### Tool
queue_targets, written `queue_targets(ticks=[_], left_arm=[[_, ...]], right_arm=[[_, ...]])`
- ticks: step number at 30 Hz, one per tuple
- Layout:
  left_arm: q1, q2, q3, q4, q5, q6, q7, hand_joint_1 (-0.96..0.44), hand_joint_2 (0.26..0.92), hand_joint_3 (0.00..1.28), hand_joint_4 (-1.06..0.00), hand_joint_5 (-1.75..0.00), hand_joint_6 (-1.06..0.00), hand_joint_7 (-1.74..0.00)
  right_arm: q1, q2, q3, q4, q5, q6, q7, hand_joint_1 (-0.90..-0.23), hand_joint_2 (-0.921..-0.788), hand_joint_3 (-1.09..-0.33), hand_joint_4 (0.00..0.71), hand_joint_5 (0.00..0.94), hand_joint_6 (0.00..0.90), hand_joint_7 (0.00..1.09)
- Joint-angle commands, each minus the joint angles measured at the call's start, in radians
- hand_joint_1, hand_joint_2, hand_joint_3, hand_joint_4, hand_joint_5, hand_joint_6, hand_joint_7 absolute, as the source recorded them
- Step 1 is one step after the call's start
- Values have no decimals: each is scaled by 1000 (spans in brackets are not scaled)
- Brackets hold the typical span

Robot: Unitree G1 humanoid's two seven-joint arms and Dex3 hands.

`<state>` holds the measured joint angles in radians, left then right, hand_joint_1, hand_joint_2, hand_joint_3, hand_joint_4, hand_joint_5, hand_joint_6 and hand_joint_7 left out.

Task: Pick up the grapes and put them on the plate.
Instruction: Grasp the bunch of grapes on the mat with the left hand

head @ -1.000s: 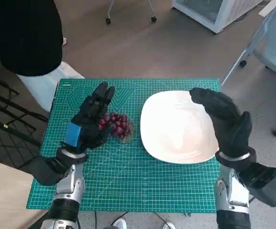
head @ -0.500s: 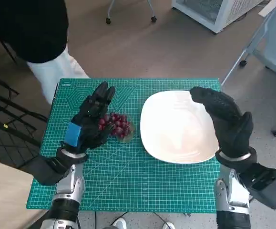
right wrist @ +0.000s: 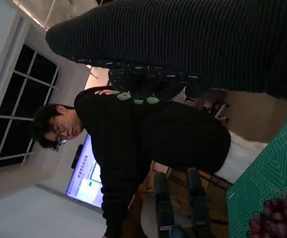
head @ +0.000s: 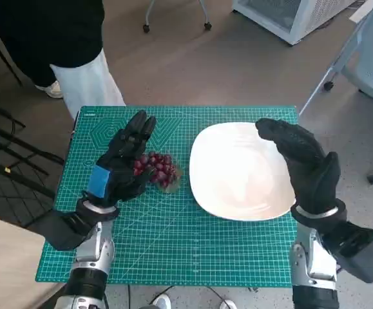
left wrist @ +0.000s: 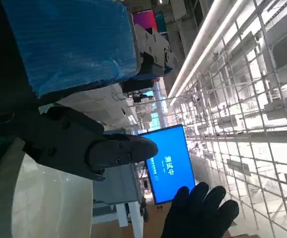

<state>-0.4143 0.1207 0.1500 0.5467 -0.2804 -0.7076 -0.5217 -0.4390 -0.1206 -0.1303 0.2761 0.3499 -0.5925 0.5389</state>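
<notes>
Grapes, plate on green mat, two hands above it.
Left hand (head: pixel 118 168) is hovering beside the grapes (head: pixel 158 170), fingers apart, not touching the bunch on the mat (head: pixel 192 244); white plate (head: pixel 234 172) is sitting just right; right hand (head: pixel 302 164) is hovering over its rim, fingers apart, holding nothing.

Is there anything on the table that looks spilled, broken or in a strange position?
Nothing stands out. The grapes lie in one bunch on the green mat, beside the left hand. The white plate sits flat and looks whole, with the right hand over its edge.
</notes>
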Motion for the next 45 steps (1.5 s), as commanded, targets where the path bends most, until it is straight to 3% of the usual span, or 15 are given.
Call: queue_targets(ticks=[1, 9, 16, 21, 32, 45], left_arm=[[3, 80, -18, -54, 126, 15, 45, -409, 921, 264, -199, 0, -272, -1], [44, 274, -69, -278, 510, 207, 157, -555, 892, 46, -18, 1, -32, 1], [82, 340, -123, -517, 808, 496, 178, -530, 765, 4, -1, 1, -25, -9], [80, 343, -162, -587, 865, 650, 127, -445, 694, 10, 1, 1, -73, -21], [30, 342, -268, -583, 938, 848, 92, -369, 683, 6, 1, 1, -120, -23], [-62, 337, -377, -478, 962, 945, 71, -321, 687, 3, 1, 1, -145, -16]], right_arm=[[23, -2, -3, 13, 0, 3, -2, -507, -921, -608, 262, 2, -1, 517], [26, -1, -3, 6, 2, 10, -5, -507, -921, -607, 263, 2, -1, 518], [28, 0, -4, 4, 2, 14, -7, -504, -921, -609, 262, 2, -1, 518], [25, -1, -7, 13, 4, 12, -5, -500, -921, -612, 261, 1, -1, 516], [28, 3, -3, 5, 0, 18, -12, -499, -921, -612, 261, 1, -1, 516], [37, 5, 1, -10, 0, 25, -15, -499, -921, -615, 260, 0, -1, 514]])
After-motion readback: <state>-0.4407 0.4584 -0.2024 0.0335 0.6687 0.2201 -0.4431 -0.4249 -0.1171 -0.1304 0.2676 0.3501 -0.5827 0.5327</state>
